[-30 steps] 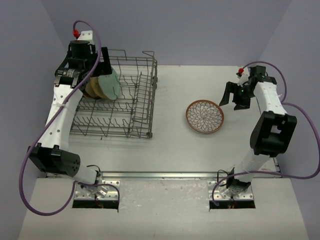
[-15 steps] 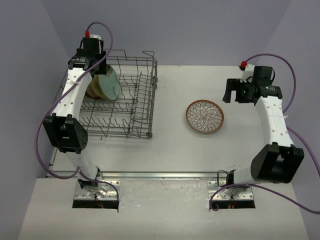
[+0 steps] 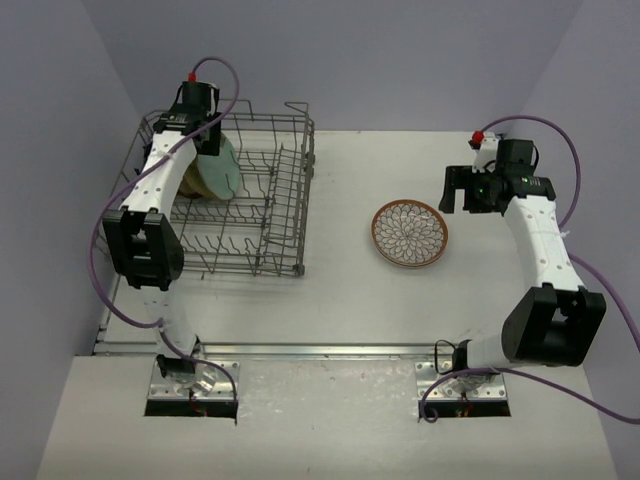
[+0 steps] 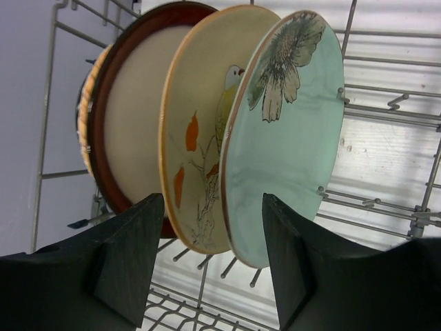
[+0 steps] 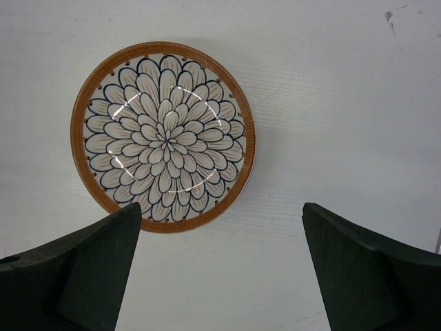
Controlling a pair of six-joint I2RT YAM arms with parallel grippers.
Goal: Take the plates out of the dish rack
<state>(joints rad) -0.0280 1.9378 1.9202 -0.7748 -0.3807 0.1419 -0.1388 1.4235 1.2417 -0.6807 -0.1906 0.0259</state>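
Observation:
The grey wire dish rack [image 3: 272,216] stands at the left of the table. Several plates stand on edge in its back left corner: a mint green one [image 4: 289,138] in front, then a cream one with a bird [image 4: 200,124], a red-rimmed beige one [image 4: 134,124] and a tan rim [image 4: 84,117] behind. My left gripper [image 4: 212,207] is open. Its fingers straddle the lower edges of the mint and cream plates without touching them. The brown-rimmed petal plate [image 3: 410,233] lies flat on the table. My right gripper [image 5: 220,214] hovers wide open beside it, holding nothing.
The rack's raised wire sides [image 4: 52,103] and upright tines [image 4: 372,203] stand close round the left gripper. The right half of the rack [image 3: 285,190] holds no dishes. Purple walls close in the table at left, back and right.
The left arm has lowered its gripper towards the plates, and its jaws have narrowed. The right gripper has opened wider and shifted slightly beside the petal plate.

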